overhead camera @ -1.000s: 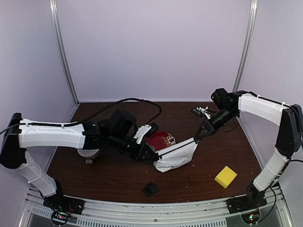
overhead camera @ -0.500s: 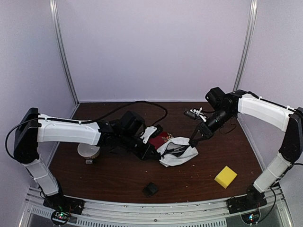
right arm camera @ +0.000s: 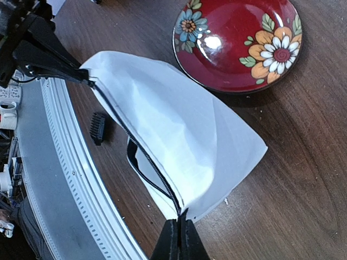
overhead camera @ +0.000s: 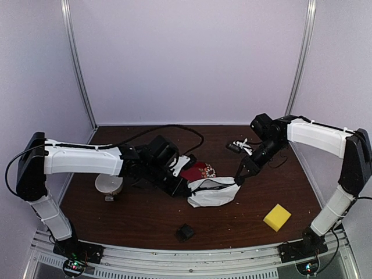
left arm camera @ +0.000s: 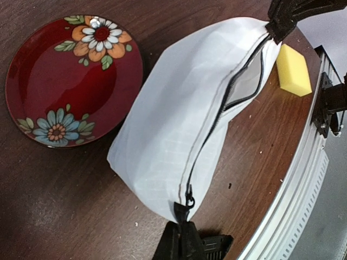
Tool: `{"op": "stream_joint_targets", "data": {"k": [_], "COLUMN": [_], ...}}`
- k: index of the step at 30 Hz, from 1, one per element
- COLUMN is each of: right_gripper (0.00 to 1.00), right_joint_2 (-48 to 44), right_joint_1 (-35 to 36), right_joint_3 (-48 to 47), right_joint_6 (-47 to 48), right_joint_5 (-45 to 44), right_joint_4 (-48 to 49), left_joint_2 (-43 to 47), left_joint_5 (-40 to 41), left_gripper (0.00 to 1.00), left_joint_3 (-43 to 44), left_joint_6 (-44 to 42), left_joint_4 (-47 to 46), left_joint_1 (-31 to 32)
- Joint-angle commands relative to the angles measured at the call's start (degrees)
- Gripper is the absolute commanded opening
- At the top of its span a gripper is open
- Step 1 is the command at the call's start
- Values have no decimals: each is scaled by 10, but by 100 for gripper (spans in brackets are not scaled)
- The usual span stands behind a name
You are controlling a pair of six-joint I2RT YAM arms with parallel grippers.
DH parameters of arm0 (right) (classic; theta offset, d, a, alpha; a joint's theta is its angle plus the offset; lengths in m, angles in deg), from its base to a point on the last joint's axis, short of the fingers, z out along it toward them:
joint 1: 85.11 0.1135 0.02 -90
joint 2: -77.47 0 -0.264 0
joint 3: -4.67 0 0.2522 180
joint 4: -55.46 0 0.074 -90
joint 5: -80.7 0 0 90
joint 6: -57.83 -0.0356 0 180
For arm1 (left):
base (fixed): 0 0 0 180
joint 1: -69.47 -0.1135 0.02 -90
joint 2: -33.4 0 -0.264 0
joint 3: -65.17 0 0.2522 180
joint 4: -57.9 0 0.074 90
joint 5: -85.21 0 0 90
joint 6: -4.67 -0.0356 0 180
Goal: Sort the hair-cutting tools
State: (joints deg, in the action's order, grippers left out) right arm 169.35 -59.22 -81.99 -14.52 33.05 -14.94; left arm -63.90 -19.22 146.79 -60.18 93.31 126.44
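Pouch [overhead camera: 213, 192]: white zip bag lying on the table [overhead camera: 145, 224], being held at both ends of its zipper, mouth partly gaping toward the right gripper's end
Left gripper [left arm camera: 181, 230]: pinching shut on the zipper end nearest its own fingers, the bag stretching away from it
Right gripper [right arm camera: 179, 230]: clamping shut on the opposite zipper end, the bag spreading out ahead of it
Attachment block [overhead camera: 185, 232]: small black piece sitting on the table near the front rail, well apart from both grippers, on the open side of the pouch
Other tools: scissors and clipper are not showing clearly; the dim pouch interior is not telling either
Plate [left arm camera: 73, 81]: red flowered one resting just beside the pouch, on the far side from the zipper
Step in hand, as I am judging: spreading the mouth
Doing it well: keeping both pinches firm, pulling evenly apart, not lifting so the pouch is not tipping
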Motion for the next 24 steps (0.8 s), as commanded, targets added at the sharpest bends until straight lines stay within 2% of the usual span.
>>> {"op": "stream_joint_targets", "data": {"k": [1,4,10,13,20,24], "right_gripper": [0,0,0,0,0,0], "right_joint_2": [40,55,45,36,33,33], "right_joint_1": [-9,-10,-10,-11,-10,-10], "right_joint_3": [-16,-32,-27,-23,-27,-27], "right_joint_6": [2,7,11,11,10,10], "right_joint_5": [-10,-2,8,10,23,28], "right_joint_4": [7,-7,-4,1,1,-1], "left_joint_2": [12,24,116,158,238,284], "left_joint_5": [31,73,222,252,286,321], "left_gripper": [7,36,61,62,63,72], "left_joint_3": [19,35,-3,-64,-228,-287], "left_joint_6": [-11,-10,42,101,316,403], "left_joint_4": [31,78,171,197,222,227], "left_joint_1": [-5,-5,-5,-4,-4,-4]}}
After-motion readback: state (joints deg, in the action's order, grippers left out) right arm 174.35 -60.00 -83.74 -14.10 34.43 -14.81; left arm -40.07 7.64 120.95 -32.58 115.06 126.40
